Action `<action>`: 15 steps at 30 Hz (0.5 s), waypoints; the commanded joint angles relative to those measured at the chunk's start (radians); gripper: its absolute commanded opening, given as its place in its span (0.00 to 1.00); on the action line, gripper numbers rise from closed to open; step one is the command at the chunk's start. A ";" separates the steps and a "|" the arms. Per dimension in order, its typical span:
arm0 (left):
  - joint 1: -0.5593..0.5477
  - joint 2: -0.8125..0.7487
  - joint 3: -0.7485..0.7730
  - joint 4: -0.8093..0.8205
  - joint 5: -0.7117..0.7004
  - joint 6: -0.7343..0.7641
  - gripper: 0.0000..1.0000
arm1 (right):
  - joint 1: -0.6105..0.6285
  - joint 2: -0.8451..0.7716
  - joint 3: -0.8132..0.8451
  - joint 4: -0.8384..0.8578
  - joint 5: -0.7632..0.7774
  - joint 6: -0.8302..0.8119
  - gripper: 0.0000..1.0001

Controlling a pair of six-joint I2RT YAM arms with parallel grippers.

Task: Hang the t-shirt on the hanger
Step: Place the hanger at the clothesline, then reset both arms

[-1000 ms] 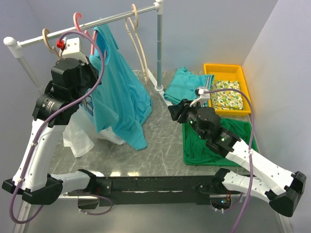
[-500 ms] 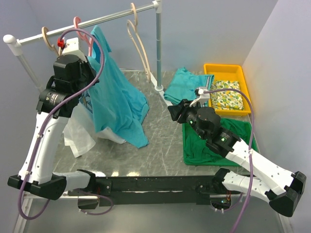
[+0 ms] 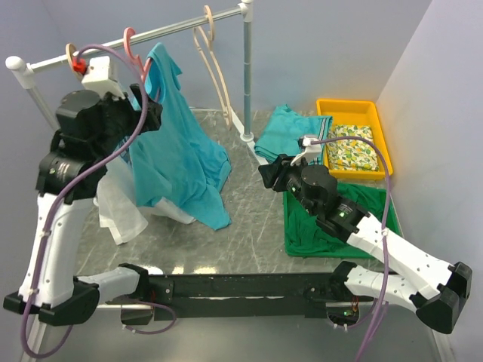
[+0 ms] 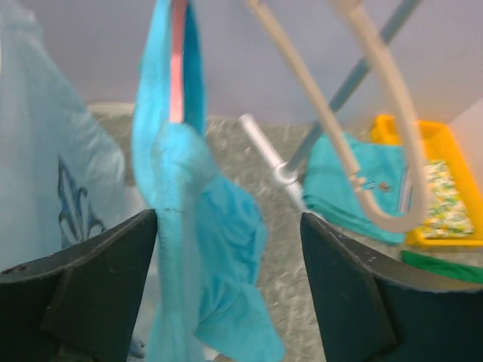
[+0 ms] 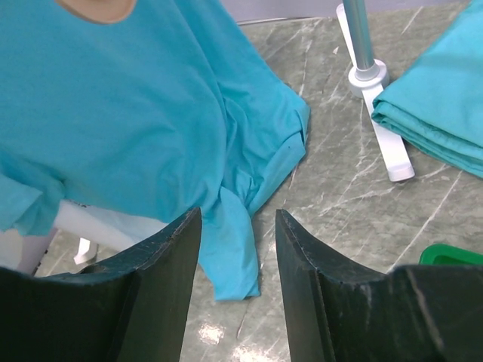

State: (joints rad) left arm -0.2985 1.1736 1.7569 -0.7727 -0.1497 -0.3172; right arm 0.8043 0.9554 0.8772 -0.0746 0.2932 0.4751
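The turquoise t-shirt hangs from the pink hanger, whose hook is over the rail. Its hem trails on the table. In the left wrist view the pink hanger shows inside the shirt's neck, and the t-shirt drops between my fingers. My left gripper is open beside the shirt's shoulder and grips nothing. My right gripper hovers open over the table, right of the t-shirt, with nothing between its fingers.
The rail also carries beige hangers and rests on a post. A white top hangs behind the shirt. A folded teal garment, a yellow tray and a green cloth lie to the right.
My left gripper has opened and let go at the shirt's shoulder, and the left arm has moved only slightly. The hanger hook has shifted slightly right. The right arm has barely moved.
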 commanded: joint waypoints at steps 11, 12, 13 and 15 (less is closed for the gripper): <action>-0.470 0.043 0.014 0.137 -0.088 0.023 0.96 | -0.004 -0.058 -0.004 0.004 0.130 -0.007 0.60; -0.491 0.022 -0.034 0.168 -0.096 0.004 0.97 | -0.004 -0.069 -0.010 0.002 0.142 0.000 0.62; -0.528 0.011 -0.136 0.199 -0.108 -0.005 0.96 | -0.004 -0.087 -0.029 0.004 0.156 0.005 0.62; -0.559 -0.008 -0.239 0.278 -0.132 -0.043 0.96 | -0.004 -0.109 -0.049 0.009 0.198 0.025 0.64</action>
State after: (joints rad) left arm -0.7914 1.1870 1.6894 -0.6170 -0.2043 -0.3038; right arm 0.8043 0.9066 0.8627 -0.0841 0.3878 0.4747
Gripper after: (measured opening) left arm 0.967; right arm 0.623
